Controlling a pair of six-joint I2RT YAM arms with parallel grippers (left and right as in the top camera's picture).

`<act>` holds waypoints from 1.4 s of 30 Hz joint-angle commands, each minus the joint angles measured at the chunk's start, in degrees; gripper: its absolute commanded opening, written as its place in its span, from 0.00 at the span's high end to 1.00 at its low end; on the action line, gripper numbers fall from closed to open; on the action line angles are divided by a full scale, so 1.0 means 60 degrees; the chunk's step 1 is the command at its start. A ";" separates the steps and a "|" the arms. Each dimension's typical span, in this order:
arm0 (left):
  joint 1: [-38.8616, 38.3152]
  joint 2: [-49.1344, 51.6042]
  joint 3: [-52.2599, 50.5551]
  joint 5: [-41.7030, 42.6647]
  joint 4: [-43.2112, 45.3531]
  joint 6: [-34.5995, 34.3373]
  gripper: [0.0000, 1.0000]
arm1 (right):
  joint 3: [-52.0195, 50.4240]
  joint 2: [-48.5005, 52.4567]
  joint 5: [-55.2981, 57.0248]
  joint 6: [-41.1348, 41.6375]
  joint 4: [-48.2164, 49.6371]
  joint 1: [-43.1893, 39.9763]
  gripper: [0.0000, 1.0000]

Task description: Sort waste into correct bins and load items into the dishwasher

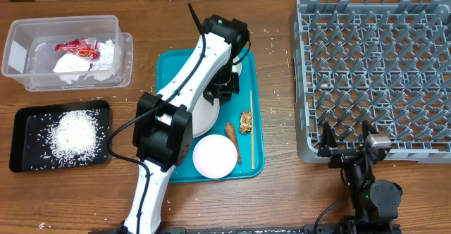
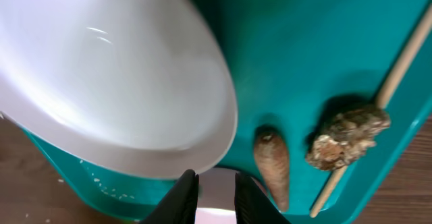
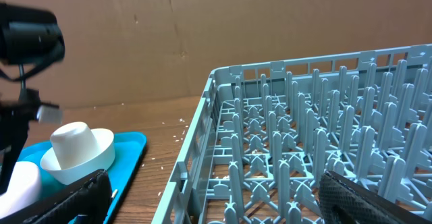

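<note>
In the left wrist view my left gripper hangs just off the rim of the large white plate, its jaws a narrow gap apart with nothing between them. The orange carrot stick and the brown food bit lie beside it on the teal tray. From overhead, the left gripper is over the plate, and a smaller plate lies nearer the front. My right gripper stands open at the front edge of the grey dish rack. A cup stands in a bowl.
The clear tub at the back left holds a red-and-white wrapper and a napkin. The black tray holds rice. A thin wooden stick lies along the teal tray's right side. Loose rice grains dot the table.
</note>
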 commanded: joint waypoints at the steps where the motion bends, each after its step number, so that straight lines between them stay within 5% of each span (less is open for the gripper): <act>1: 0.0040 -0.0433 0.1049 -0.0430 0.0011 -0.0098 0.78 | -0.0098 -0.0069 0.0124 -0.0004 0.0066 0.0066 0.00; 3: 0.0113 -0.0597 0.1519 -0.0878 0.0073 -0.0109 0.76 | -0.0098 -0.0069 0.0124 -0.0004 0.0066 0.0066 0.00; 4: 0.0204 -0.0714 0.1934 -0.1271 0.0160 -0.0135 0.67 | -0.0098 -0.0069 0.0124 0.0000 0.0066 0.0066 0.00; 7: 0.0382 -0.0780 0.2299 -0.1461 0.0401 -0.0127 0.04 | -0.0098 -0.0069 0.0124 -0.0004 0.0066 0.0066 0.00; 8: 0.0444 -0.0787 0.2313 -0.1446 0.0576 -0.0131 0.00 | -0.0098 -0.0069 0.0124 -0.0004 0.0066 0.0066 0.00; 28: 0.1089 -0.0754 0.2273 -0.1661 0.2193 -0.0131 0.00 | -0.0098 -0.0069 0.0124 -0.0004 0.0066 0.0066 0.00; 42: 0.3395 -0.0754 0.2273 -0.2881 0.4062 -0.0131 0.00 | -0.0098 -0.0069 0.0124 -0.0004 0.0066 0.0066 0.00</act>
